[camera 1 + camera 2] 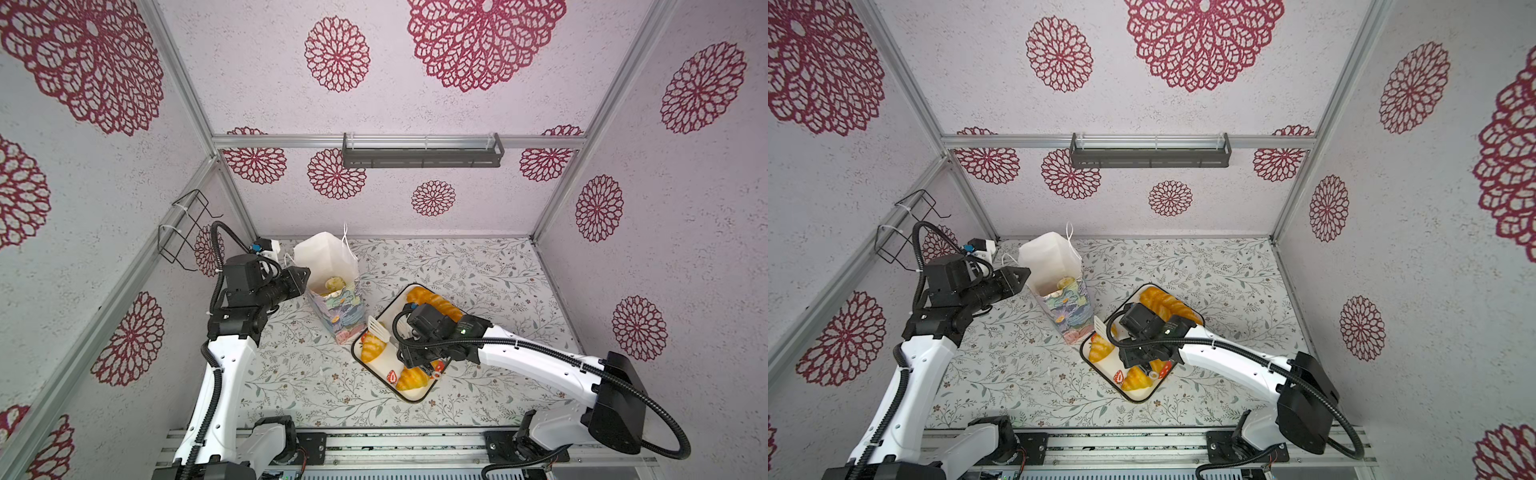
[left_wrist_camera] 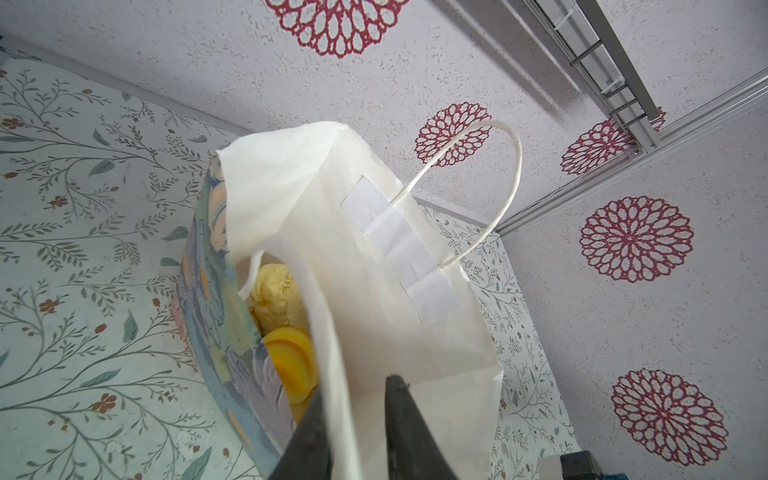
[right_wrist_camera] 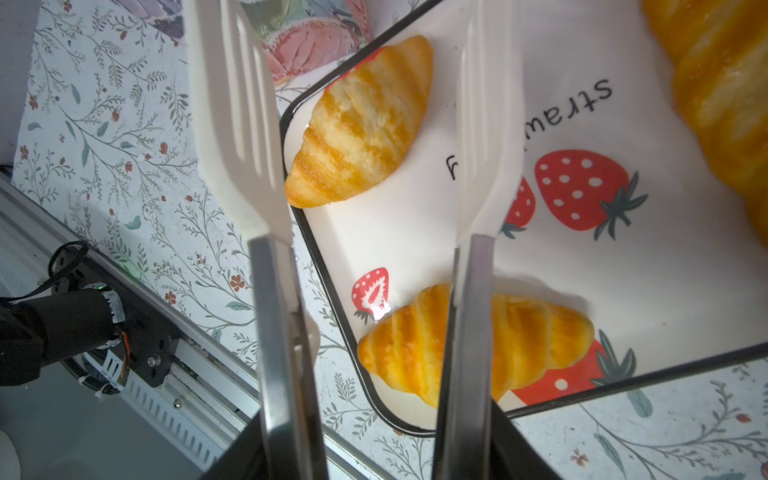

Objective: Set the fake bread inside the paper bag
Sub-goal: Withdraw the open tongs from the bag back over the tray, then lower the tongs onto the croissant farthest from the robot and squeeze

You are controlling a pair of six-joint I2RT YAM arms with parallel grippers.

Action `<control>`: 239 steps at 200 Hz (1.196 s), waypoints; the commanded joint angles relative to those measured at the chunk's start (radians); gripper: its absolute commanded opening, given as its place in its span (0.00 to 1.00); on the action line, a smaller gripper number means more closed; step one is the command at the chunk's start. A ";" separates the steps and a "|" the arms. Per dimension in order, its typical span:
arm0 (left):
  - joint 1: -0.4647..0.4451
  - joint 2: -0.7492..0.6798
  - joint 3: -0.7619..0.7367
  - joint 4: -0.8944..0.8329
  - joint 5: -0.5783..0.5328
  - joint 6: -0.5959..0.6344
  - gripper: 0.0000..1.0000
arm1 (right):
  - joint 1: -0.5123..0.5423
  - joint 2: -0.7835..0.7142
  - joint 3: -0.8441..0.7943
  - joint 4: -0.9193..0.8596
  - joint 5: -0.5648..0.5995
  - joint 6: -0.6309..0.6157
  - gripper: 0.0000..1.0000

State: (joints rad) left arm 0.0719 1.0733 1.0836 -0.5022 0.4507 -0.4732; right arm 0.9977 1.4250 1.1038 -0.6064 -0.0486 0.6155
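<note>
**Bagging half done: some bread in, three pieces on the tray**

Filling of the paper bag (image 1: 320,253) looks partly complete. It stands upright on the floral table (image 1: 478,282), just beside the strawberry-print tray (image 3: 415,232), with its mouth open. The left wrist view shows a pale pastry (image 2: 274,299) and a yellow round piece (image 2: 291,357) at the bottom. How many pieces lie under them I cannot tell.

The left gripper (image 1: 302,277) is closed on the bag's rim. The white paper wall is pinched between its dark fingers (image 2: 399,415), which keeps the mouth spread.

Three pieces of fake bread are left on the tray:
- A small croissant (image 3: 361,124) lies at the edge nearest the bag.
- A second croissant (image 3: 519,340) lies at the tray's front corner.
- A long twisted loaf (image 1: 436,303) lies along the far side.

The right gripper (image 3: 374,449) clamps the metal arms of a pair of tongs (image 3: 274,316). Their white slotted heads (image 3: 237,124) stand apart and hold nothing. The tongs hang above the tray, one head outside its rim and one over its middle, with the small croissant between them.

By my judgement, that croissant is the likeliest next pick. The loaf may be the awkward one, being long for such a narrow bag.
</note>
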 commanded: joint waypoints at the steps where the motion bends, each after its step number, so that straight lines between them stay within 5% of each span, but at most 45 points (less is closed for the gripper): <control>1: -0.007 -0.009 0.012 -0.004 -0.006 0.015 0.25 | 0.002 -0.006 -0.006 0.036 -0.025 0.058 0.59; 239: -0.007 -0.015 0.013 -0.006 -0.009 0.019 0.25 | 0.031 0.176 0.073 0.080 -0.095 0.077 0.60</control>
State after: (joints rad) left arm 0.0719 1.0733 1.0836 -0.5037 0.4503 -0.4713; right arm 1.0195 1.5936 1.1275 -0.5167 -0.1513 0.7082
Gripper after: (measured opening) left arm 0.253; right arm 0.600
